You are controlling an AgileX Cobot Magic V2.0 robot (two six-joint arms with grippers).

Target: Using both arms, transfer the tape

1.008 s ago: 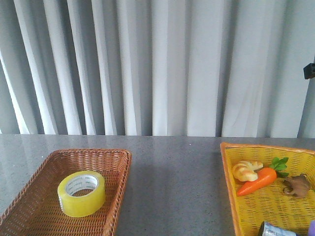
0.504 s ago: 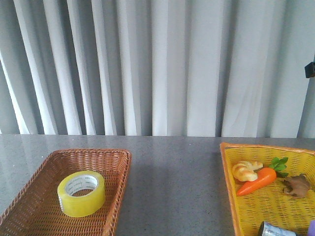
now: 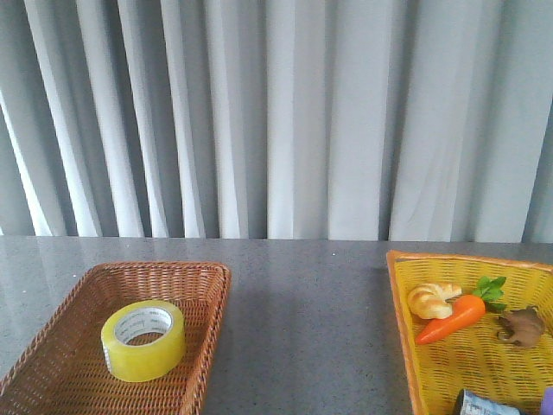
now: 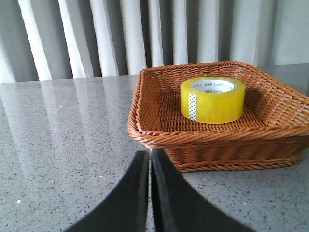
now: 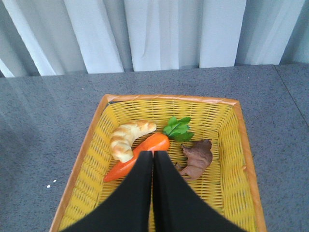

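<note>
The yellow tape roll (image 3: 143,341) with a white printed core lies flat in the brown wicker basket (image 3: 207,285) at the front left. It also shows in the left wrist view (image 4: 213,99), inside the basket (image 4: 145,130). My left gripper (image 4: 149,154) is shut and empty, low over the table just outside the basket's near wall, apart from the tape. My right gripper (image 5: 153,155) is shut and empty above the yellow basket (image 5: 91,140). Neither arm shows in the front view.
The yellow basket (image 3: 399,294) at the front right holds a croissant (image 3: 433,299), a carrot (image 3: 453,318), a brown toy animal (image 3: 521,328) and a small silvery-blue cylinder (image 3: 484,405). A grey speckled table (image 3: 302,320) spans between the baskets. White curtains hang behind.
A dark object at the front view's right edge has left the view. The silvery-blue cylinder shows at about the same spot in the frame. The tape has not moved.
</note>
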